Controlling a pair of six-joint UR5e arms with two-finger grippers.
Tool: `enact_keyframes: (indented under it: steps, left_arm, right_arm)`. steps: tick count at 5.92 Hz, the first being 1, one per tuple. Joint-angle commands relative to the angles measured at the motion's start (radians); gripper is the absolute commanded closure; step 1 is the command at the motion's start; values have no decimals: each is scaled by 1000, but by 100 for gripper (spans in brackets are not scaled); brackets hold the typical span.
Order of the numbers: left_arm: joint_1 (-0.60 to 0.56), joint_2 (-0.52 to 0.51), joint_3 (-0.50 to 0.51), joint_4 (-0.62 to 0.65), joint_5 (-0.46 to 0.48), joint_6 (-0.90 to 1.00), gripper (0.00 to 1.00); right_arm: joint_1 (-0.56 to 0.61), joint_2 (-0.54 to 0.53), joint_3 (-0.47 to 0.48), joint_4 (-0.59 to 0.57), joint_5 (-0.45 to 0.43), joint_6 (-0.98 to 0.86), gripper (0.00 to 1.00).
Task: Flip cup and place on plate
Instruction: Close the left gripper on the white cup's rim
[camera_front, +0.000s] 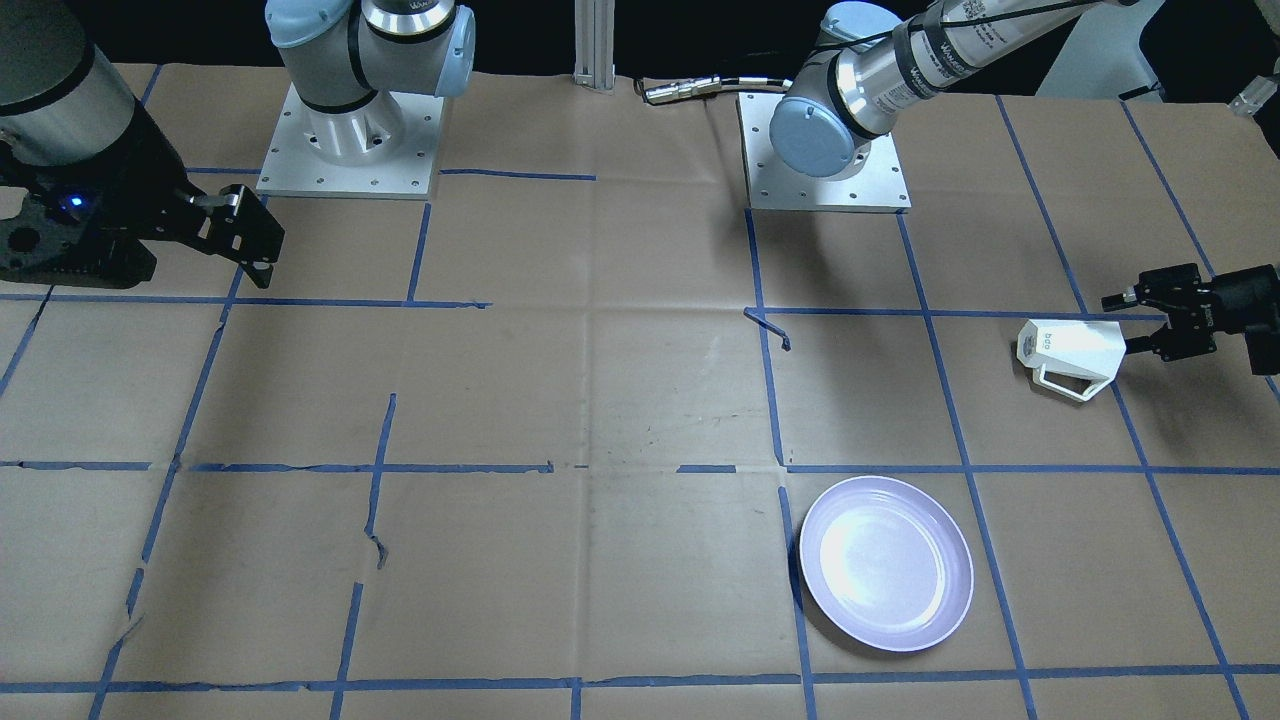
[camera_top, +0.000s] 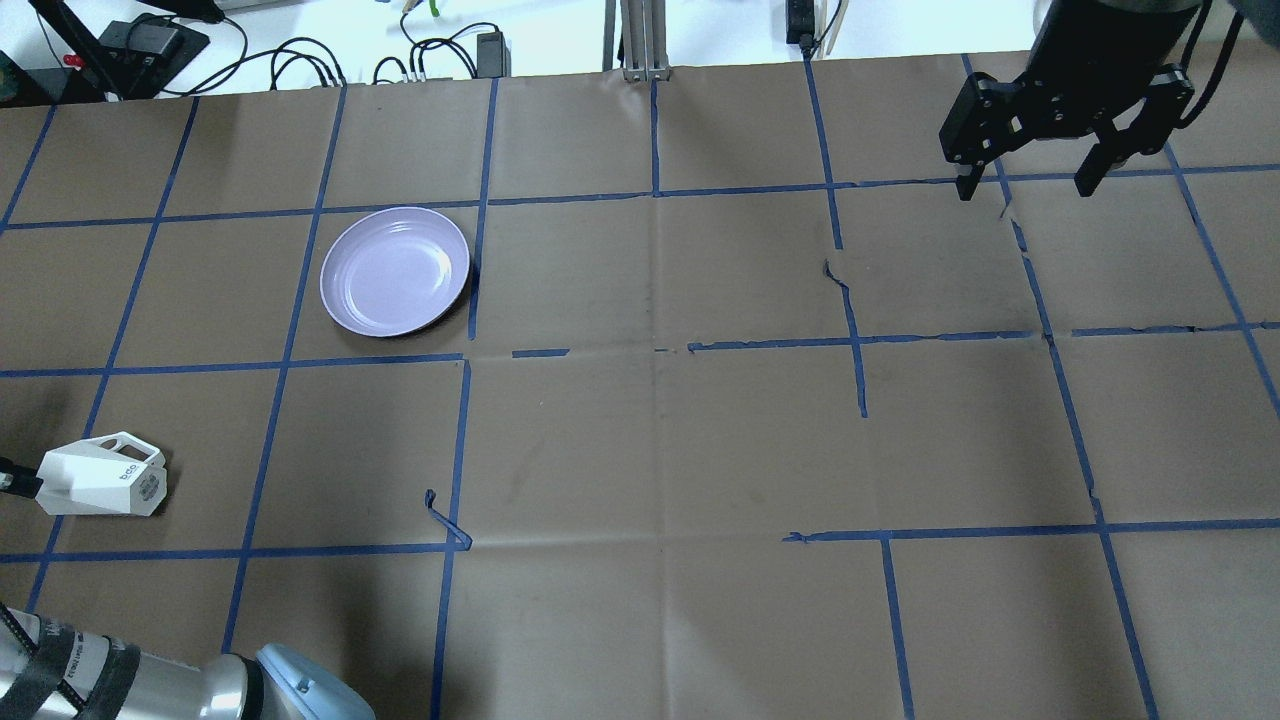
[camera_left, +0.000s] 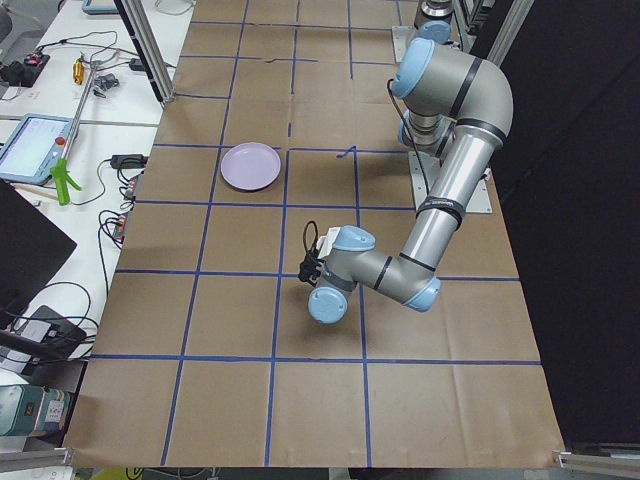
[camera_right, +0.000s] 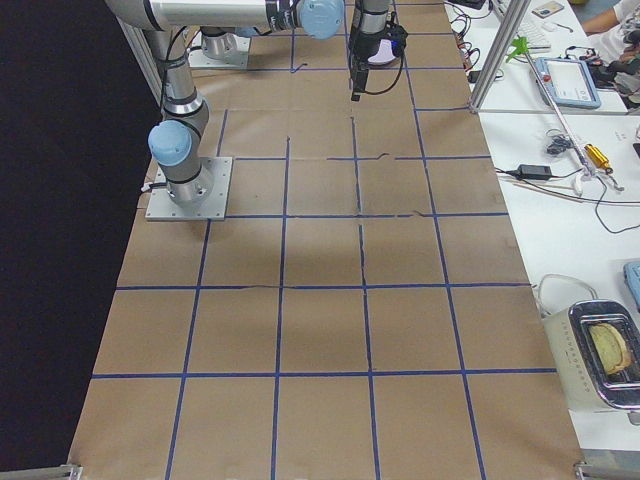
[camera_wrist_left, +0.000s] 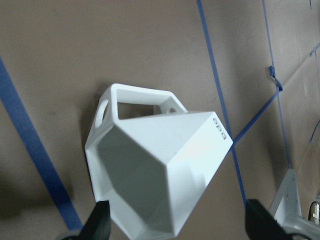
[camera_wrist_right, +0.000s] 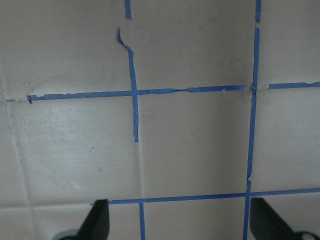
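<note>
The white faceted cup (camera_front: 1068, 352) lies on its side on the brown paper, handle (camera_front: 1070, 385) to one side; it also shows in the overhead view (camera_top: 100, 482). Its open mouth (camera_wrist_left: 145, 185) faces my left gripper (camera_front: 1117, 323). That gripper is open, slanted down towards the table, its fingertips (camera_wrist_left: 100, 220) on either side of the cup's rim end. The lavender plate (camera_front: 885, 563) sits empty, apart from the cup, and shows overhead too (camera_top: 395, 270). My right gripper (camera_top: 1025, 188) is open and empty, held above the table's right side.
The table is covered in brown paper with a blue tape grid. A loose curl of tape (camera_top: 445, 520) sticks up between cup and centre. The arm bases (camera_front: 350, 140) stand at the robot's edge. Cables (camera_top: 440, 55) lie beyond the far edge.
</note>
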Motion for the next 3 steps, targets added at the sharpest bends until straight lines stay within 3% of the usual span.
enact_keyframes:
  steps: [1,2,3]
  left_arm:
    - [-7,-7,0,-26,-21,-2,6]
    - [-8,-8,-18,-48,-21,0,9]
    - [-8,-6,-18,-51,-21,1,31]
  right_arm:
    - [0,0,0,0,0,0,0]
    - [0,0,0,0,0,0,0]
    - [0,0,0,0,0,0,0]
